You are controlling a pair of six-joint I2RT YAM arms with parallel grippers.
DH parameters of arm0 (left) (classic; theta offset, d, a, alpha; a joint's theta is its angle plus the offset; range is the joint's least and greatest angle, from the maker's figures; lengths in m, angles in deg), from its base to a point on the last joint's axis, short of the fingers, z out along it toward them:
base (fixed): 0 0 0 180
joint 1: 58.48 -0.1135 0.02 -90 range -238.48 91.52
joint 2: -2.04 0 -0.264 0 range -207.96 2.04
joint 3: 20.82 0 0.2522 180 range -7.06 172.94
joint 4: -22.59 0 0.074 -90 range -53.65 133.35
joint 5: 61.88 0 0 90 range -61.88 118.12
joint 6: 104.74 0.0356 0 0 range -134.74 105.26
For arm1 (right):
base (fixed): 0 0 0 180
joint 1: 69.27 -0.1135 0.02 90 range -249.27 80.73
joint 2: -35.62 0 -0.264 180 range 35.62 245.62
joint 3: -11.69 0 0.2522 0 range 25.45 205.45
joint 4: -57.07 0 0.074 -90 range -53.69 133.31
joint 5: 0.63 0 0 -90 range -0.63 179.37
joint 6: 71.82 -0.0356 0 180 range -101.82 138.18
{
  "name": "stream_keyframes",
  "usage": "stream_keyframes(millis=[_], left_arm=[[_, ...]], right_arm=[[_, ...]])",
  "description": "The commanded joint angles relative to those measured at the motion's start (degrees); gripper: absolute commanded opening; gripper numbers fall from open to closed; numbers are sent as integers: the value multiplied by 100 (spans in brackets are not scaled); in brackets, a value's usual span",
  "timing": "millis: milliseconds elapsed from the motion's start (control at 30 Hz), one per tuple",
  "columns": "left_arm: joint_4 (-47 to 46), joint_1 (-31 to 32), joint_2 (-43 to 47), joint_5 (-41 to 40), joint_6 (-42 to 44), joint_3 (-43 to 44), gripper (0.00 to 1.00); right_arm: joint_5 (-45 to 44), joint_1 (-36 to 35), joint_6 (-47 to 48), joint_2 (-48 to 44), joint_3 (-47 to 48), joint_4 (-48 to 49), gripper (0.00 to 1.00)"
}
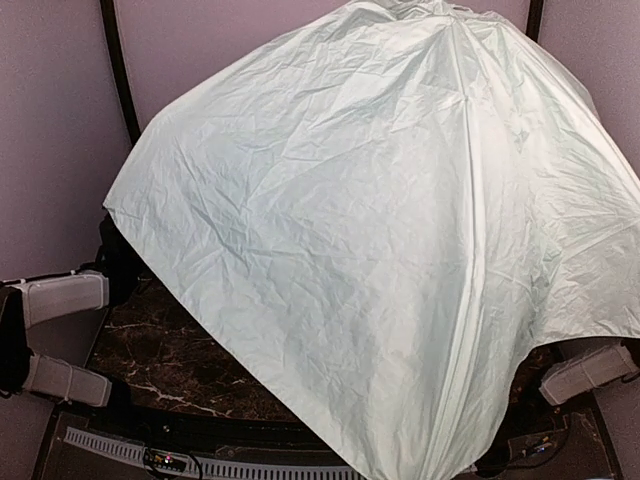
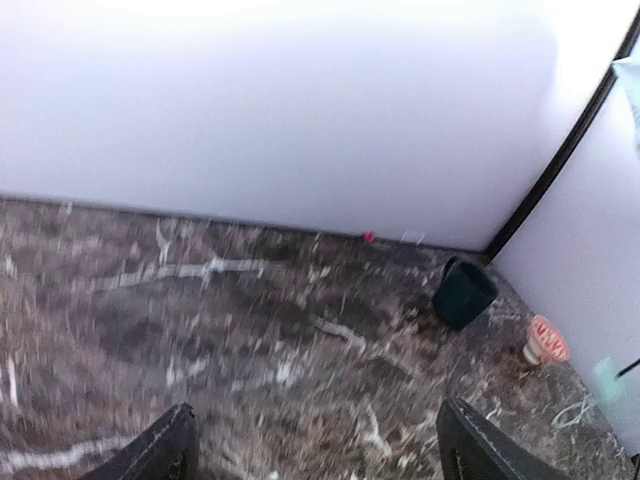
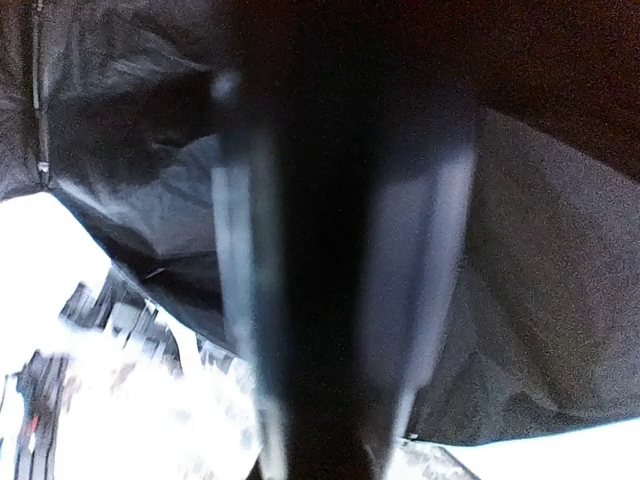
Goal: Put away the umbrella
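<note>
Over the table (image 1: 170,360): umbrella (image 1: 400,250) partly open, mint canopy spans from near the left edge past the right edge. You can't see most of the surface in the top view.
Shaft and handle: hidden under the canopy in the top view.
Left gripper (image 2: 320,455): fingers spread wide, nothing between them, hanging above bare marble, apart from the canopy.
Right gripper (image 3: 330,330): under the canopy, black underside all around. Jaws closed tight. View blurred, but the shaft is pinched.
Clutter: dark green cup (image 2: 465,292) and small red-and-white item (image 2: 547,340) near a table corner, by the wall.
Stage (judgement): canopy not yet collapsed, so put-away has barely begun.
Risk 1: at most 1 arm is on it. If that grip is loose, the canopy tips or rolls off the edge.
Risk 2: swing the open canopy and it sweeps the cup over.
Risk 3: you're working blind under fabric. The left fingers may snag cloth or a rib instead of the shaft.
</note>
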Motion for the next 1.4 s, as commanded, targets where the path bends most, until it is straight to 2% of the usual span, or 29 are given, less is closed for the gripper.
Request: stream_keyframes(millis=[0,133,233,333,467,667,933,1100,1233,1367], left_arm=[[218,-49,346,781,284,1301,85],[232,120,516,2035,363,1934,85],[208,748,552,2518,553,2147,85],[128,1345,454,2906,712,2212,90],[235,1853,46,2890,796,2517,95],[244,2265,-344,2951,841,3251,98],[688,2998,-568,2514,1495,3886,93],[1468,3484,-654,1927,2188,4247,91],[2458,3841,-883,556,2877,4604,88],[2993,3854,-985,-296,3014,4723,86]], right_arm=[[1108,27,796,8,-478,-754,0],[1317,25,654,10,-931,-187,0],[1366,-17,441,155,-1094,364,0],[1442,-144,373,486,-923,463,0],[1443,-552,485,912,-738,566,0],[1561,-1106,734,1513,-148,615,0],[1751,-1313,626,2282,459,547,0],[1694,-1304,545,2373,487,611,0],[1637,-1212,494,2161,89,842,0],[1768,-1020,140,1977,-152,1024,0]])
